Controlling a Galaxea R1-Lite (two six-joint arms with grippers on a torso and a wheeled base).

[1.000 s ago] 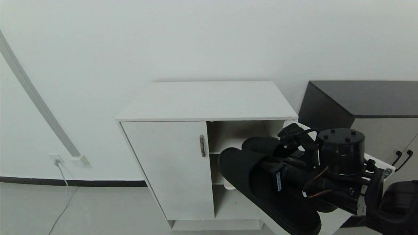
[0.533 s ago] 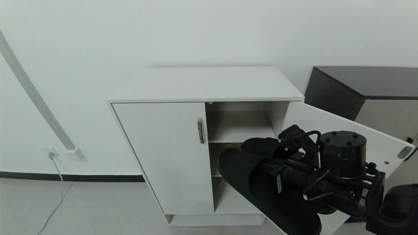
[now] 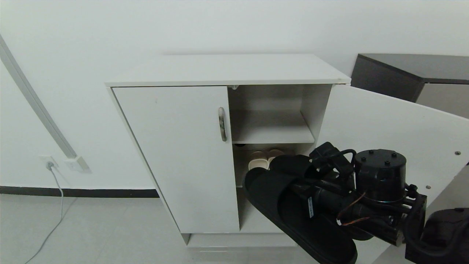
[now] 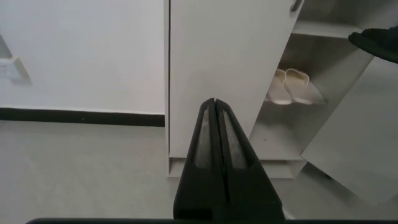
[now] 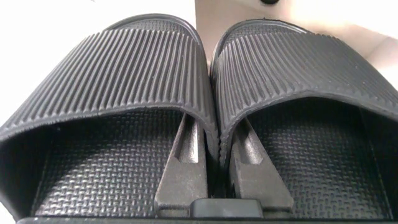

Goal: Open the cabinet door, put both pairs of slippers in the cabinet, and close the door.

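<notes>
My head camera has moved, probably closer: the cabinet point(image 3: 227, 69) looms larger, and 1 beige pair of slippers point(image 3: 261, 158) inside now shows.

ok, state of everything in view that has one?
left door: shut
right door: open wide
black slippers: pinched together in right gripper, not yet stowed
beige slippers: stowed inside
left gripper: shut, empty
right gripper: shut on black slippers
wall plug: plugged in

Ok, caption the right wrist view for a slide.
Right gripper clamping the black slippers together by their inner walls.
</notes>
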